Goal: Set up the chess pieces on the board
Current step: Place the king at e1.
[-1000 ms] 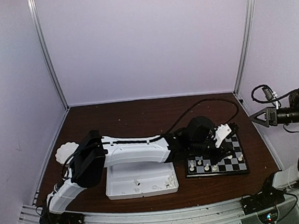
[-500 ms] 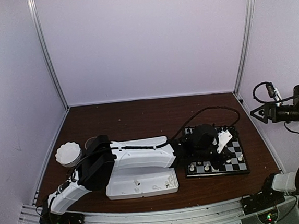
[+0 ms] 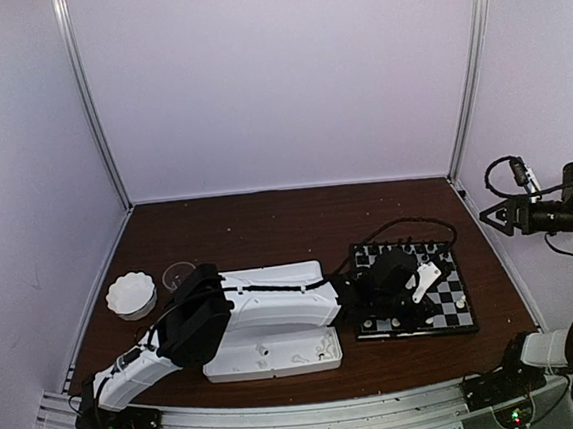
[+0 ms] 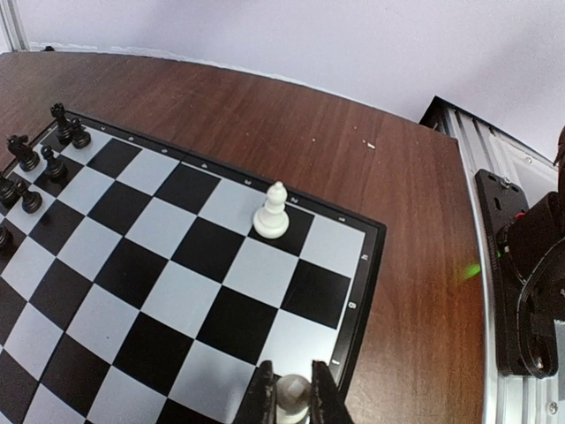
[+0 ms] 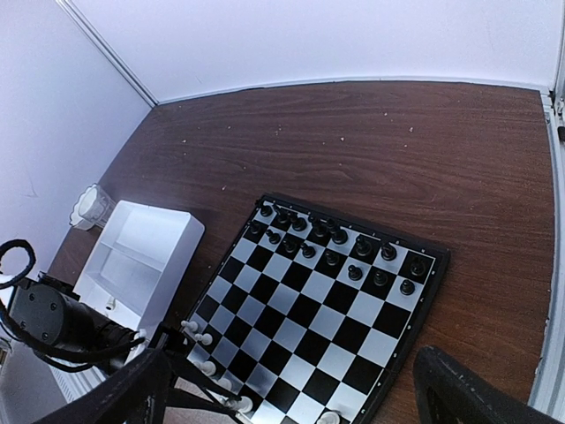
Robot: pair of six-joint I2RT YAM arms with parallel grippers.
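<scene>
The board lies right of centre on the brown table. Black chess pieces fill its far two rows, and a few white ones stand along its near edge. My left gripper is shut on a white round-headed piece, low over a square beside the board's rim; whether that piece touches the board is hidden. A white pawn stands alone by the board's right edge, in the second row from the near edge. My right gripper hangs open, high off the table's right side, with nothing between its fingers.
A white compartment tray sits left of the board, partly under my left arm. A white scalloped cup and a small clear cup stand at the far left. The left arm's cable loops over the board's far side.
My left arm has drawn back towards the near edge, bringing the gripper and its white piece down the board. The right arm pulled slightly right early on, then held still.
</scene>
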